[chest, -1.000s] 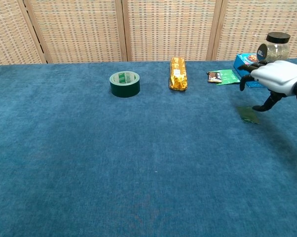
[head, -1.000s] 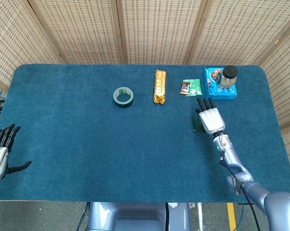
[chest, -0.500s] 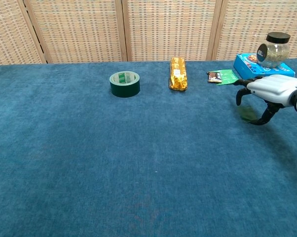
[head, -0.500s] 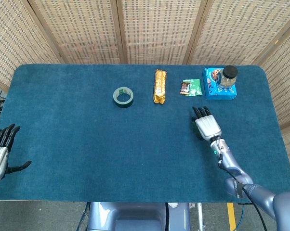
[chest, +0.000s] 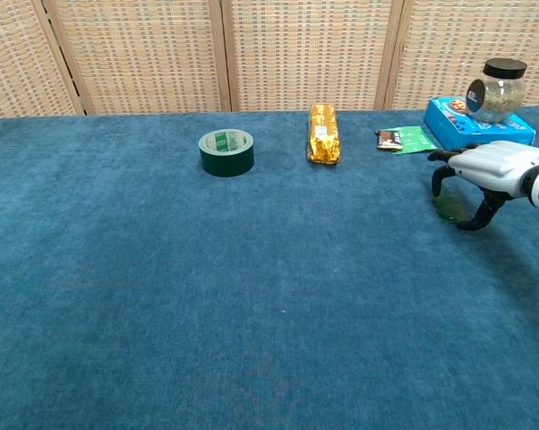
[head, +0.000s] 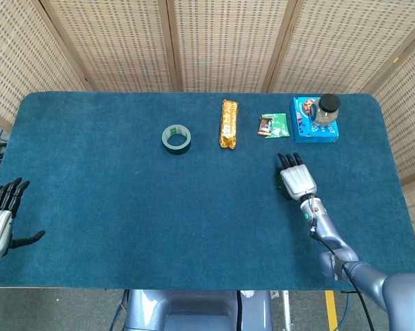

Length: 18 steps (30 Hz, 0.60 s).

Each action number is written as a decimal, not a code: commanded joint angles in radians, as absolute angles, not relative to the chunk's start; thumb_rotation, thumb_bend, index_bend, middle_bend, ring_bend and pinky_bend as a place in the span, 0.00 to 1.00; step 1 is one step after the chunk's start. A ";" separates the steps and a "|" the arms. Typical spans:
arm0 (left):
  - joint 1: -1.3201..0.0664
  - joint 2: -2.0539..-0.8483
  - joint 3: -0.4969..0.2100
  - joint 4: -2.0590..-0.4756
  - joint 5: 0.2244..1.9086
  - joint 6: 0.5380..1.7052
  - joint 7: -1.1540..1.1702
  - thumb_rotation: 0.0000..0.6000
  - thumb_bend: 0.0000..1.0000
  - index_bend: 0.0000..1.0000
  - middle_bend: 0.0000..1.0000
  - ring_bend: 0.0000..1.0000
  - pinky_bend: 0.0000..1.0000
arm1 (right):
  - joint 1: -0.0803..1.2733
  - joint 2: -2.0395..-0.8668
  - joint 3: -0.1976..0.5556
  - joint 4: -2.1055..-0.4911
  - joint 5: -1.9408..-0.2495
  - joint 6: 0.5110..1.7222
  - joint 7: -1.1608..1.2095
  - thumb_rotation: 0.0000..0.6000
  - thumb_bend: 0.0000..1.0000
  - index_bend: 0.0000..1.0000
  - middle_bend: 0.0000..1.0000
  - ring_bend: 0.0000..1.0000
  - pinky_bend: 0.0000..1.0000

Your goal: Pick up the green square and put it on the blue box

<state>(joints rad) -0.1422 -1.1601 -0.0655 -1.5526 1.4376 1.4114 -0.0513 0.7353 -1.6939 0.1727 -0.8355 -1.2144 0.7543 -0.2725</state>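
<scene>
The green square (chest: 449, 210) is a small dark green piece lying flat on the blue cloth. My right hand (chest: 490, 167) hovers low over it, fingers curved down on its left and thumb on its right, with nothing gripped. In the head view the right hand (head: 297, 178) covers most of the green square (head: 284, 187). The blue box (head: 314, 121) (chest: 474, 123) stands at the far right with a glass jar (head: 325, 108) (chest: 495, 89) on top. My left hand (head: 0, 218) hangs open off the table's near left edge.
A lighter green packet (head: 278, 125) with a small brown bar (head: 265, 125) lies just left of the blue box. A gold-wrapped bar (head: 228, 123) and a roll of green tape (head: 176, 138) sit further left along the back.
My right hand has dropped lower and drawn back over the green square, its fingers curving down around it. The left hand has stayed still.
</scene>
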 commanded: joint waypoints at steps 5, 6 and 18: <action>-0.144 -1.161 -0.065 -1.552 1.438 1.408 -0.050 1.00 0.00 0.00 0.00 0.00 0.00 | 0.742 -1.729 0.171 -0.771 -1.209 0.756 -0.284 1.00 0.31 0.30 0.00 0.00 0.00; -0.144 -1.162 -0.065 -1.552 1.438 1.408 -0.050 1.00 0.00 0.00 0.00 0.00 0.00 | 0.743 -1.732 0.172 -0.765 -1.209 0.758 -0.283 1.00 0.31 0.31 0.00 0.00 0.00; -0.144 -1.162 -0.064 -1.551 1.438 1.408 -0.050 1.00 0.00 0.00 0.00 0.00 0.00 | 0.748 -1.747 0.170 -0.735 -1.223 0.762 -0.257 1.00 0.39 0.42 0.00 0.00 0.00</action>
<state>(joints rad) -0.1443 -1.1618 -0.0643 -1.5515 1.4376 1.4076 -0.0498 0.7478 -1.7476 0.1708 -0.7346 -1.2225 0.7628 -0.2573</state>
